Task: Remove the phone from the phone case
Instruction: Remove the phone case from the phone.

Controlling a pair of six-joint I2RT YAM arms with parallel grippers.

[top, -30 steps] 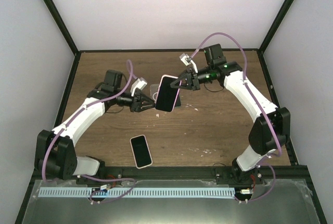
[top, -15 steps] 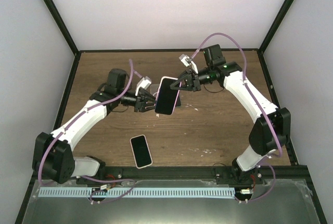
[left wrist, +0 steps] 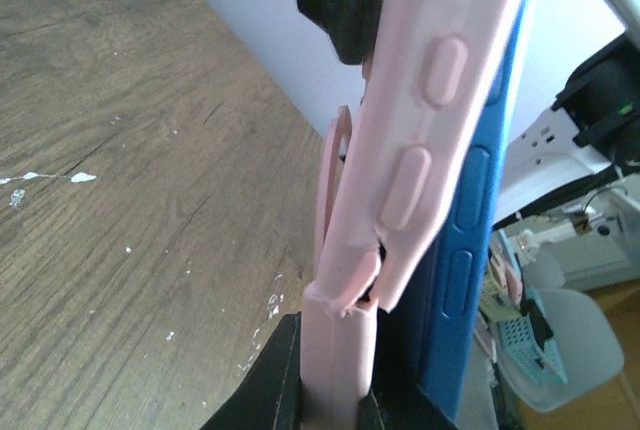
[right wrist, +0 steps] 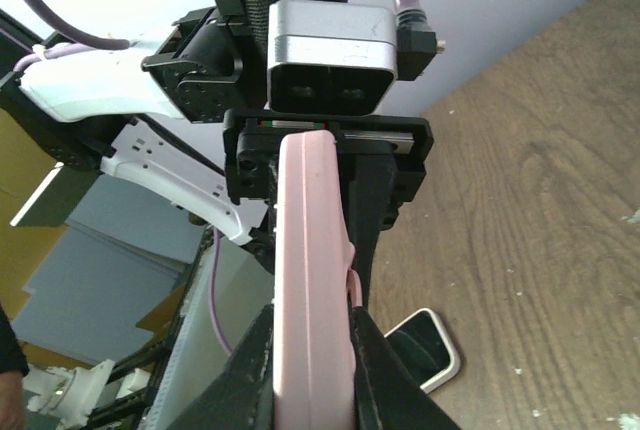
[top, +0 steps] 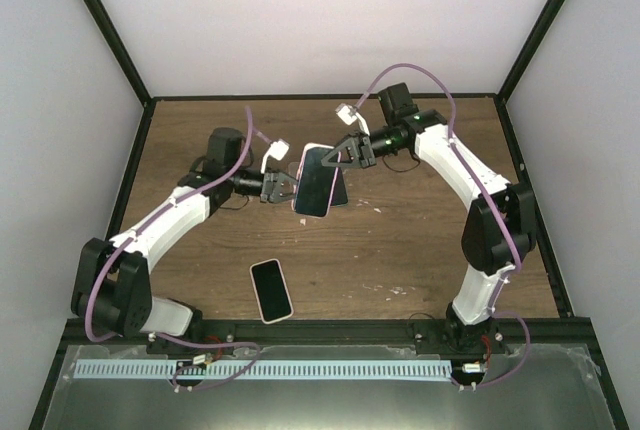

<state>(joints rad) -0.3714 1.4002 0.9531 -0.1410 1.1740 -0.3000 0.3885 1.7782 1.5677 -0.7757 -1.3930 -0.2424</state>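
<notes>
A phone with a black screen (top: pixel 315 182) sits in a pink case and is held in the air over the table's middle, between both grippers. My left gripper (top: pixel 287 184) is shut on the case's left end (left wrist: pixel 338 350). My right gripper (top: pixel 338 156) is starting to open at the far end, and the pink edge (right wrist: pixel 310 280) fills the gap between its fingers. In the left wrist view the case's side wall (left wrist: pixel 420 150) is split at the corner and peeled off the phone's blue side with its buttons (left wrist: pixel 468 250).
A second phone in a pale case (top: pixel 271 290) lies flat on the wooden table near the front, and it also shows in the right wrist view (right wrist: pixel 428 350). A dark flat item (top: pixel 341 193) lies on the table behind the held phone, mostly hidden.
Both grippers have shifted a little with the phone. The right arm has swung inward, and the left wrist has turned. The left gripper has closed on the case, and the right one is starting to open.
</notes>
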